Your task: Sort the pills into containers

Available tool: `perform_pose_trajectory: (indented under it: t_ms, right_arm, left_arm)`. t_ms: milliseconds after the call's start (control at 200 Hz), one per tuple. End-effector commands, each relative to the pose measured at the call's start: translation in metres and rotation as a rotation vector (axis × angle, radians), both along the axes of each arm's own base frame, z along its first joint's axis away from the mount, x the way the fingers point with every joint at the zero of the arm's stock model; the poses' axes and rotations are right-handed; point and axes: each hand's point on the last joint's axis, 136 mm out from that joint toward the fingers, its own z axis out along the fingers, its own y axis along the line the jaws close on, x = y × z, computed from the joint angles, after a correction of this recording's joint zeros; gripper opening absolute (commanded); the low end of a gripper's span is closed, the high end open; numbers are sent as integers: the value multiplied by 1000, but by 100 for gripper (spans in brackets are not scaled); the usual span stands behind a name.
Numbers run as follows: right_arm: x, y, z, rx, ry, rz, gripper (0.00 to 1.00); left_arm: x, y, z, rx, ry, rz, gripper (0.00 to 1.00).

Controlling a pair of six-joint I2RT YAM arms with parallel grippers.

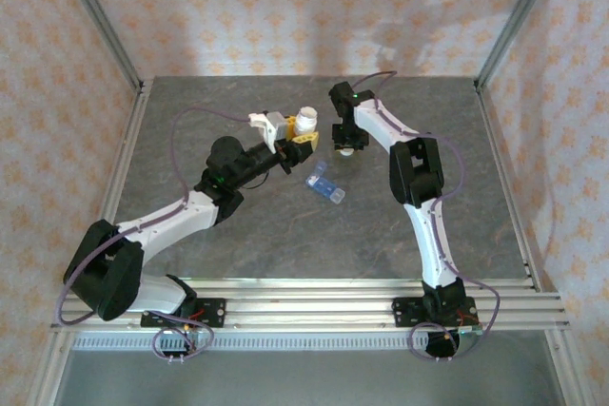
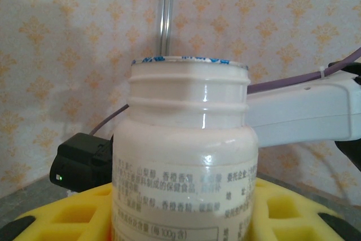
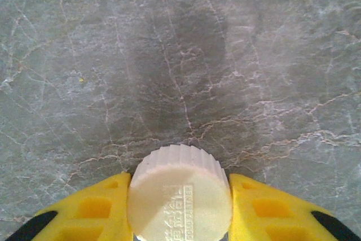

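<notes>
My left gripper [image 1: 301, 137] holds a white pill bottle [image 1: 304, 121] upright above the table's back middle. In the left wrist view the bottle [image 2: 186, 139] has no cap, a foil seal covers its mouth, and yellow fingers [image 2: 84, 213] press both sides. My right gripper [image 1: 348, 143] hangs just right of it, shut on a white ribbed cap [image 3: 179, 201] between its yellow fingers [image 3: 265, 207], close over the stone surface. The containers, a light-blue translucent strip [image 1: 325, 187], lie on the table in front of both grippers. The pills are hidden.
The grey marbled table [image 1: 238, 235] is fenced by metal posts and patterned walls. An aluminium rail [image 1: 314, 294] carrying both arm bases runs along the near edge. Purple cables loop from each arm.
</notes>
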Motion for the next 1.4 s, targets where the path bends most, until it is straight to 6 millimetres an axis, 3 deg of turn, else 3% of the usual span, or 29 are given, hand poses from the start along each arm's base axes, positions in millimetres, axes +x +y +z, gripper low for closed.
perform_pose_trajectory:
  t_ms: [0,385,495,796,941,1101,1271,1291,1391]
  right_arm:
    - [0,-1,18,-2,-22,7,31]
    - [-4,-4,78,63,-98,-2,29]
    - [-7,-6,102,88,-132,-3,29]
    - [-15,-19,181,159,-245,-8,29]
    - [-21,-13,213,238,-265,26,29]
    - [-28,0,232,309,-242,83,29]
    - [-37,10,237,368,-208,105,29]
    - [-38,11,238,375,-203,108,29]
    - [-46,13,237,382,-176,128,29]
  left_arm:
    - [0,1,-5,7,-18,-5,0]
    - [20,-1,-34,67,-54,47,0]
    - [19,0,-35,29,-142,50,0]
    - [42,-5,-70,70,-124,65,0]
    - [55,-9,-83,84,-121,66,0]
    - [67,-18,-91,92,-127,46,0]
    - [78,-28,-99,100,-142,24,0]
    - [81,-30,-111,112,-124,20,0]
    - [86,-37,-119,122,-127,2,0]
